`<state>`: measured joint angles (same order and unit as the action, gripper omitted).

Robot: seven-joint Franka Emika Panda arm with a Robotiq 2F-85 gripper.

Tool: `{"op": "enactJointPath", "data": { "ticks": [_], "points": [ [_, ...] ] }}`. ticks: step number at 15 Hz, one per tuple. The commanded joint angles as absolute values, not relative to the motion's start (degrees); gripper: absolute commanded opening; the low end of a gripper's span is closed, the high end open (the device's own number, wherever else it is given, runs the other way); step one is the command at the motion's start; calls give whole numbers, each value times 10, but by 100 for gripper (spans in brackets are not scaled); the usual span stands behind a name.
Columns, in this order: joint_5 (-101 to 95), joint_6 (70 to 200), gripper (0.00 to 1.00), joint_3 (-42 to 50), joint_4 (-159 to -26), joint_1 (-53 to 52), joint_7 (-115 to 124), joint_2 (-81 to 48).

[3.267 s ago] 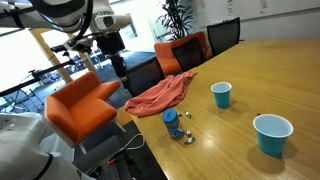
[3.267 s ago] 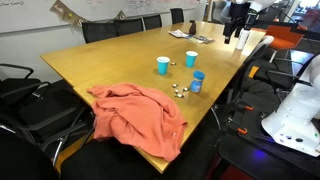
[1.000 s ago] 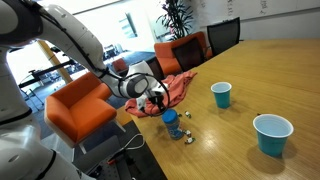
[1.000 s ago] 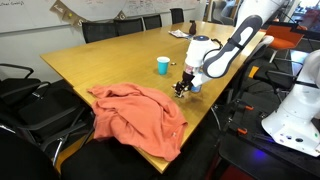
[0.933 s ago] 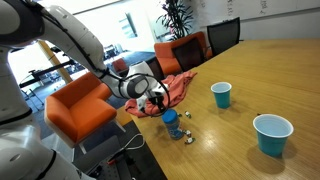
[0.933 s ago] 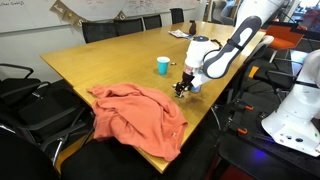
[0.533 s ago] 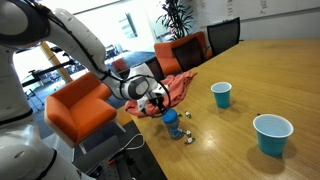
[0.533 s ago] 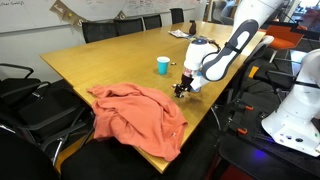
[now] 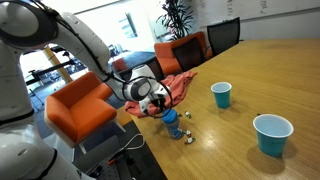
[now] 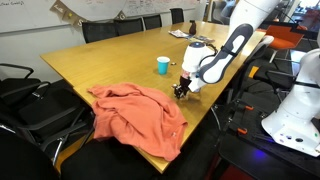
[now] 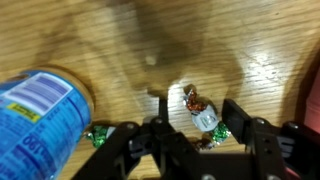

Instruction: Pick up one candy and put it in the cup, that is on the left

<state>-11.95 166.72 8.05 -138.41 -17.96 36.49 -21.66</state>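
Glossy wooden conference table, orange chairs alongside, tool with jaws wide apart above wrapped candies.

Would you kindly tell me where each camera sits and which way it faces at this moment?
Exterior view: beside the table's long edge, looking along it past the teal cups; the arm and gripper enter from the picture's left.
Exterior view: beyond the corner with the cloth, facing across the table toward the arm.
Wrist view: straight down on the candies and blue container; fingers show at the bottom.
Shared: both exterior views show the cloth and arm.
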Motion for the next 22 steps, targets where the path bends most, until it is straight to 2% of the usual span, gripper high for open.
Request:
{"op": "enactJointPath", "data": {
  "ticks": [1,4,5,6,13,17,22],
  "points": [
    [-110,1684,28,97,-1376,-200,370,-230],
    [-108,1683,5,101,-1373,-207,371,-225],
    [-106,1681,2,103,-1373,-209,373,-218],
    [-106,1677,6,107,-1374,-211,377,-209],
    [-32,1660,6,91,-1344,-150,381,-62],
    [-71,1678,6,151,-1262,-150,421,-83],
    [-68,1660,6,186,-1162,-142,427,-167]
  ]
}}
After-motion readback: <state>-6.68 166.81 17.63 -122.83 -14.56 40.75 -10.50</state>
